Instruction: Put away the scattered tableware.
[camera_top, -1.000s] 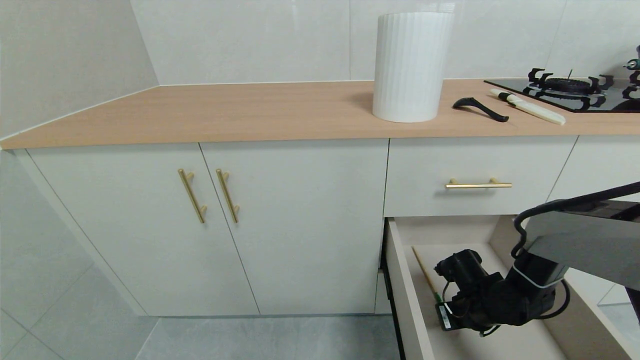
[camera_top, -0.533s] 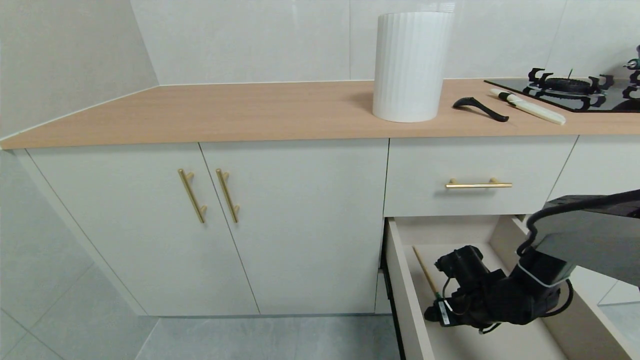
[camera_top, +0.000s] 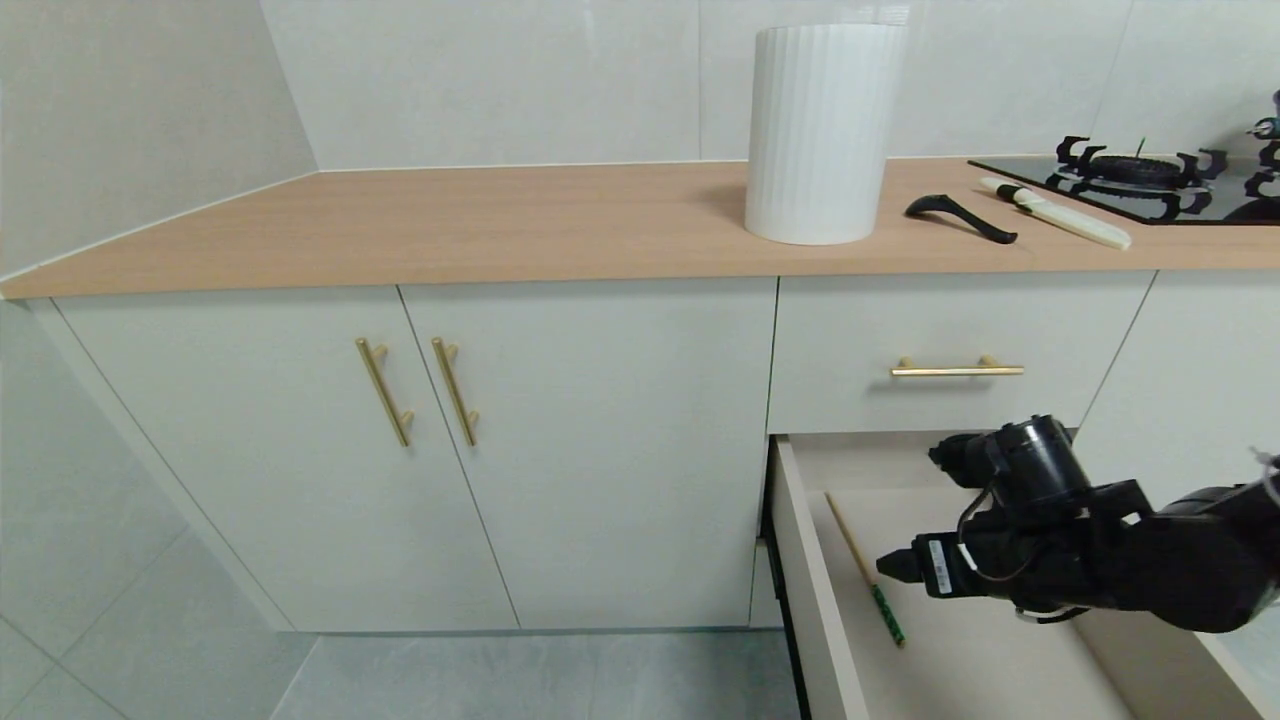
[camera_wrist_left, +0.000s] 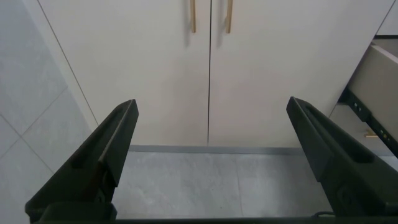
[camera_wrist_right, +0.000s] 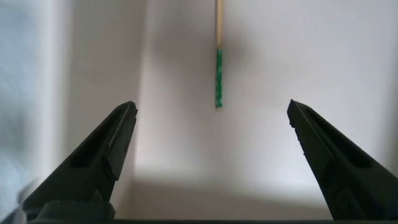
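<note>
A wooden chopstick (camera_top: 862, 570) with a green end lies along the left side of the open lower drawer (camera_top: 806, 570). My right gripper (camera_top: 886, 567) hovers above the drawer floor just right of the chopstick, open and holding nothing. In the right wrist view the chopstick (camera_wrist_right: 218, 56) lies on the pale drawer floor (camera_wrist_right: 305, 62), beyond the right gripper (camera_wrist_right: 211, 107). On the wooden counter (camera_top: 450, 225) lie a black utensil (camera_top: 960, 215) and a white knife (camera_top: 1056, 213). My left gripper (camera_wrist_left: 211, 104) is open, low before the cabinet doors (camera_wrist_left: 211, 62).
A tall white ribbed container (camera_top: 822, 130) stands on the counter left of the utensils. A gas hob (camera_top: 1140, 180) sits at the far right. The upper drawer (camera_top: 958, 350) is closed, with a gold handle. Grey floor tiles (camera_wrist_left: 205, 186) lie below the left gripper.
My right gripper has risen from the drawer floor. The chopstick's green end, earlier beside the gripper, now lies uncovered in the drawer.
</note>
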